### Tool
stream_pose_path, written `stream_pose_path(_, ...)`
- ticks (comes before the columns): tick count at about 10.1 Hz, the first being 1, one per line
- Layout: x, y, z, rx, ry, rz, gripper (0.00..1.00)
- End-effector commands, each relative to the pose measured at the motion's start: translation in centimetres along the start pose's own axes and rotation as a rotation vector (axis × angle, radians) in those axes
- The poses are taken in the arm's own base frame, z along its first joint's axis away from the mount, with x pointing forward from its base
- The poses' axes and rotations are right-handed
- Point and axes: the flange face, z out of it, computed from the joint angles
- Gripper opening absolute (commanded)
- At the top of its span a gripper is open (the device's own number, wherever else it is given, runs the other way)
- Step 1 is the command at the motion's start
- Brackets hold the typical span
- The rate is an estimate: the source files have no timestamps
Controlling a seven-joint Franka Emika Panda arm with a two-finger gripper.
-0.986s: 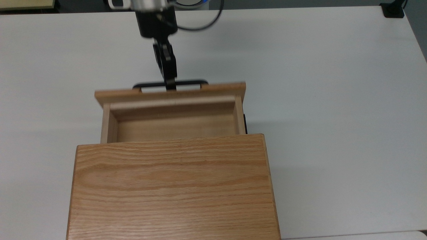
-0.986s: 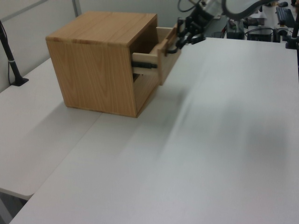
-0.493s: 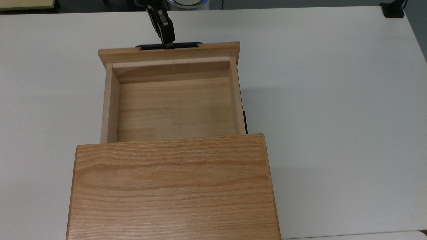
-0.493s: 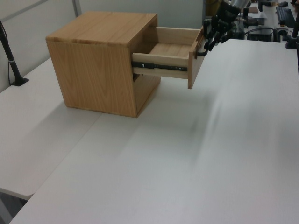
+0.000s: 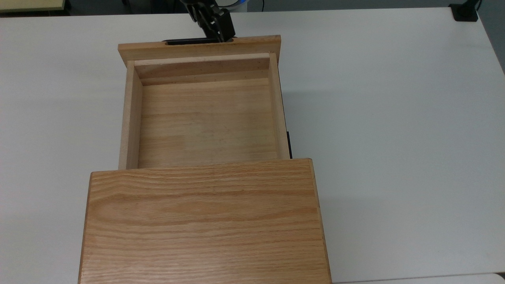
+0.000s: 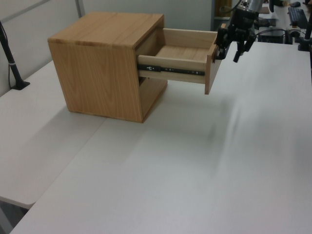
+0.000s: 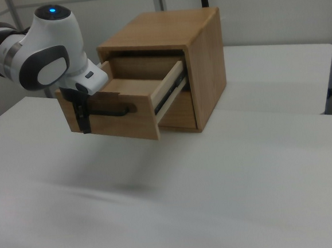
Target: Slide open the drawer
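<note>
You have a wide white table (image 5: 394, 118) under everything, matte and bare around the furniture. In the left view a second white tabletop (image 6: 34, 126) joins it along a seam, and a black pole with a foot (image 6: 12, 61) stands at the left view's left edge. Behind it there is a grey partition wall (image 6: 29, 19). At the far end in the left view you see some dark equipment with cables (image 6: 280, 22).

The oak cabinet (image 5: 203, 221) stands on the table, and its grained top fills the lower part of the top view. The drawer (image 5: 205, 118) is pulled far out of the cabinet, toward the top edge of the top view. Its inside is bare wood. In the left view a black slide rail (image 6: 170, 69) shows along its side. The wider front panel (image 7: 110, 114) carries the black bar handle (image 7: 110, 111), which you see best in the right view.

The gripper (image 6: 235, 46) is just in front of the front panel, near the end of the handle that lies at the top view's right. In the right view the white arm (image 7: 45, 50) with a blue light reaches from the right view's left, and the gripper (image 7: 83, 113) hangs down across the handle's end. In the left view the two fingers (image 6: 238, 52) point down and stand apart, with open space between them. They do not pinch anything. If a finger touches the handle or the panel, you cannot tell it from these views.
</note>
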Motion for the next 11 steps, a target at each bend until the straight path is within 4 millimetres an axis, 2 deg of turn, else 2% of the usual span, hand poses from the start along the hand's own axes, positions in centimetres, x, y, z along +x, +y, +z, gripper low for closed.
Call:
stream_pose_path(1,-1.4,-1.0,-3.9,-0.003,-0.043,-0.286,1.0)
stream_pose_path(3,-1.6,-2.3,-10.1,-0.061,0.015,-0.608,1.0)
stream_pose_path(4,-1.6,-2.0,-11.7,-0.159,0.033,-0.734,1.0)
stream_pose_path(5,-1.9,-1.6,-12.4,-0.275,0.002,-0.843,1.0)
stream_pose_path(7,-0.3,-2.7,-12.4,-0.371,-0.043,-0.851,1.0)
stream_pose_path(8,0.1,-3.1,-11.4,-0.398,-0.043,-0.857,1.0)
stream_pose_path(9,0.4,-3.8,-11.1,-0.407,-0.038,-0.853,1.0)
stream_pose_path(11,0.6,-3.9,-10.7,-0.412,-0.048,-0.855,1.0)
